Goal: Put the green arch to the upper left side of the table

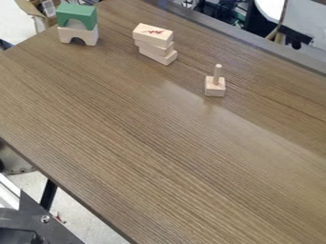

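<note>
Item, one green arch [76,10], opening downward, perched on a pale wooden arch [88,34] at the upper left of the brown table [134,143]. Item, one stack of three pale blocks [153,35], right of the arches and apart from them, slightly fanned, red marking on the topmost. Item, one squarish block [215,89] with an upright peg [218,74], farther right and lower from where I look. Item, one dark metal plate [54,228], bolted, at the lower left, beyond the table's edge. Gripper: state, I cannot tell
</note>
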Motion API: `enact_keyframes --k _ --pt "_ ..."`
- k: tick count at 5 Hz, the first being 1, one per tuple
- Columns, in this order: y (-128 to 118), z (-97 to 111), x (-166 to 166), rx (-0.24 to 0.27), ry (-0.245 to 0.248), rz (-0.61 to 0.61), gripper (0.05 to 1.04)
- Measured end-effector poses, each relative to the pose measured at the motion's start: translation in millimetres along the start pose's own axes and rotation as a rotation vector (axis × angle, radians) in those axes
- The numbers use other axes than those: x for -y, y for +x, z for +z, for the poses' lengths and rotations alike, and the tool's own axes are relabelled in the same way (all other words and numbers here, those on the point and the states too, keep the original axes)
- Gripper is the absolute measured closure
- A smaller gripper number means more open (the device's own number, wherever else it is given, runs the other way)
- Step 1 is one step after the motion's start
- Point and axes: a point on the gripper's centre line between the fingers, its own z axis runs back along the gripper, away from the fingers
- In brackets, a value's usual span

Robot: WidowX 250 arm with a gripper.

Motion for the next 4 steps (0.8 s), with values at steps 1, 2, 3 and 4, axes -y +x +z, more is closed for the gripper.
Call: enact_keyframes --k 1,2,3,4 --pt "3.5 -20.6 -3.3 -0.008 0.054 0.01 0.084" --pt "8.5 -27.5 -4.0 -0.006 0.066 0.021 0.084" --pt "15.2 -28.0 -3.6 0.011 0.064 0.027 0.084" --pt "22.4 -38.0 -0.5 0.025 0.083 0.045 0.084"
